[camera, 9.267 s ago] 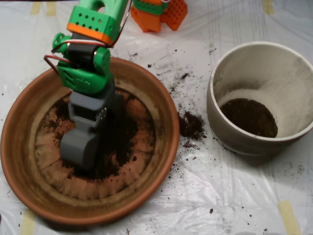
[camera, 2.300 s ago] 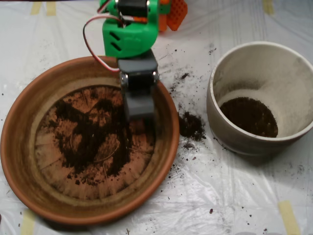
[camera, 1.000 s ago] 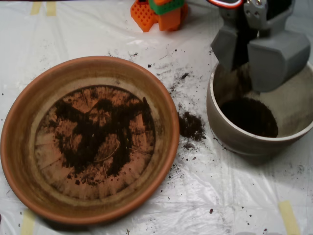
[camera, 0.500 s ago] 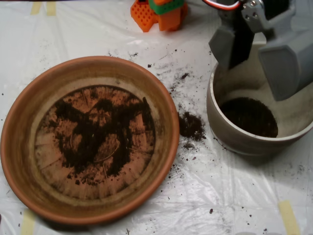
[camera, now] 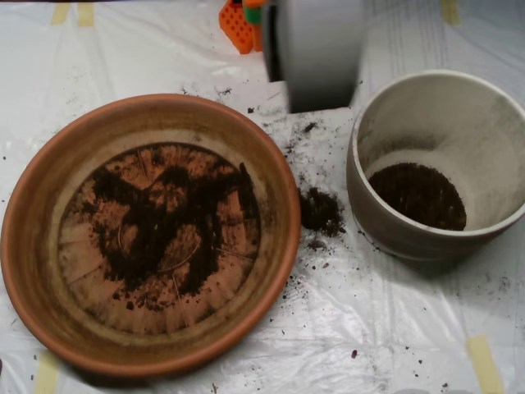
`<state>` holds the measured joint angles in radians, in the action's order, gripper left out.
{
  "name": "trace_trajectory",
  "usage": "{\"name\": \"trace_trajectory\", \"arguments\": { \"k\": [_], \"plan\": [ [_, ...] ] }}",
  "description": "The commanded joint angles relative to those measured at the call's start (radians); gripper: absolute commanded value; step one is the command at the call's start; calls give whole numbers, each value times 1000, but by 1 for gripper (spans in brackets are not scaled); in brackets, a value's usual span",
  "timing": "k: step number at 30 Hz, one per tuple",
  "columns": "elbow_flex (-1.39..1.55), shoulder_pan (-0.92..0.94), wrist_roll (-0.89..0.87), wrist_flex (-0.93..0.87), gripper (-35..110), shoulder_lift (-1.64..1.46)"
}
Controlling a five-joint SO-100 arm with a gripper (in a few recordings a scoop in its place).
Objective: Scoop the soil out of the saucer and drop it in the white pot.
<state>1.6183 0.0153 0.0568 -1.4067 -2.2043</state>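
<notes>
Dark soil [camera: 168, 226] lies smeared over the floor of the saucer [camera: 33, 246] at left, more darkens the white pot [camera: 492, 148] at right, and a blurred grey shape, my own gripper [camera: 316, 53], hangs between them at the top.

Matt terracotta saucer [camera: 49, 176], seemingly glazed white pot [camera: 385, 217]

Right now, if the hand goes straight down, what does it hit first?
Likely the soil-specked sheet between saucer and pot, not either dish. The hand is blurred and its height is unclear, so its left edge might graze the saucer rim.
</notes>
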Motion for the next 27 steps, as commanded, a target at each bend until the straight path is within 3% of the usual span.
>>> {"name": "trace_trajectory", "arguments": {
  "k": [1,12,18,27],
  "plan": [
    [181,163,8,83,42,-163],
    [690,434,89,417,43,-137],
    [603,489,94,495,44,143],
    [279,540,80,469,44,560]
  ]
}}
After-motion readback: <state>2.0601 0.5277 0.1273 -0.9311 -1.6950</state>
